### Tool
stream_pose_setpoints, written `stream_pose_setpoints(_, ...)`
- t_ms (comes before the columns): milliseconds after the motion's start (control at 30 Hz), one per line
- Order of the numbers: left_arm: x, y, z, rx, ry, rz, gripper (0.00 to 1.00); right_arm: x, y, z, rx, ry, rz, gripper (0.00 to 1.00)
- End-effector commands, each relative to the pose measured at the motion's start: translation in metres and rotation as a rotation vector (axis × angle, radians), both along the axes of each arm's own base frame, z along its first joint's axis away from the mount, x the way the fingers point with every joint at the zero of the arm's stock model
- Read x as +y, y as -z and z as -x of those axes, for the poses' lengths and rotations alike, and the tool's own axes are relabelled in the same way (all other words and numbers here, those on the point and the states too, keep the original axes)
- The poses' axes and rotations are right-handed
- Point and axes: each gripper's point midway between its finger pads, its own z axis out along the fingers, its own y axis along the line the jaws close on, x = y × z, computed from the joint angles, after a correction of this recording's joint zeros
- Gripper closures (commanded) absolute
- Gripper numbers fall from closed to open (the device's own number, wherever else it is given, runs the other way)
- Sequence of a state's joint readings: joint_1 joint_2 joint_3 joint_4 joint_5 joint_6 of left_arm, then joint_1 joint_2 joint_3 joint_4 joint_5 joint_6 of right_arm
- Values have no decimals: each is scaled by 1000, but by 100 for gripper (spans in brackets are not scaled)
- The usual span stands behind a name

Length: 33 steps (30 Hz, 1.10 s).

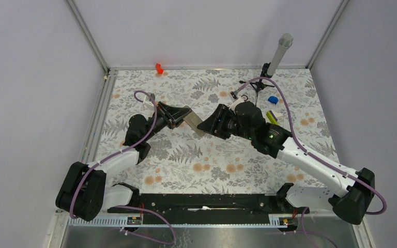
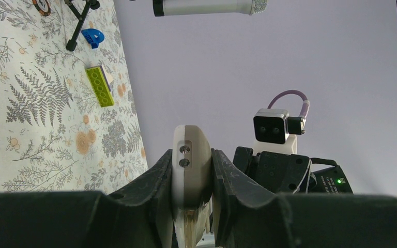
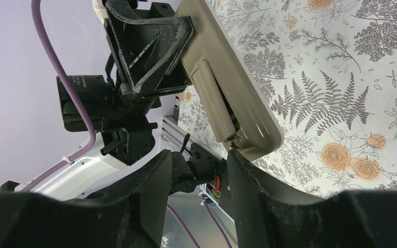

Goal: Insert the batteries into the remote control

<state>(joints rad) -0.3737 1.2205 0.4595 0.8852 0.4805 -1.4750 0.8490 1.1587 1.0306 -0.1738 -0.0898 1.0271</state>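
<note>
The remote control (image 1: 195,124) is a white handset held above the table between both arms. My left gripper (image 1: 187,119) is shut on it. In the left wrist view the remote control (image 2: 188,160) stands edge-on between the fingers of the left gripper (image 2: 191,168). In the right wrist view the remote control (image 3: 232,93) shows its back, with a long beige raised part along it. My right gripper (image 3: 199,163) is open and empty. Its right fingertip (image 3: 243,165) sits just below the remote's free end. It also shows in the top view (image 1: 212,125). I see no batteries.
A yellow-green bar (image 1: 272,117) and a blue piece (image 1: 273,99) lie at the back right, beside a microphone on a small tripod (image 1: 279,54). A red object (image 1: 159,67) sits at the back wall. A small dark ring (image 2: 41,5) lies near the tripod.
</note>
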Motion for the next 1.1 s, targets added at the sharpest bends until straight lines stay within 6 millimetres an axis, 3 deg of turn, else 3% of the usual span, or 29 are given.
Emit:
stream_pose_setpoints(0, 5, -42, -1, -126, -23, 64, 100, 0, -5, -5, -14, 22, -28, 50)
stream_pose_setpoints(600, 5, -41, 4, -125, -9, 65, 100, 5, -12, -16, -41, 60, -85, 67)
stream_pose_setpoints(1067, 5, -43, 3, -131, -17, 70, 100, 6, -12, -13, 6, 74, -128, 68)
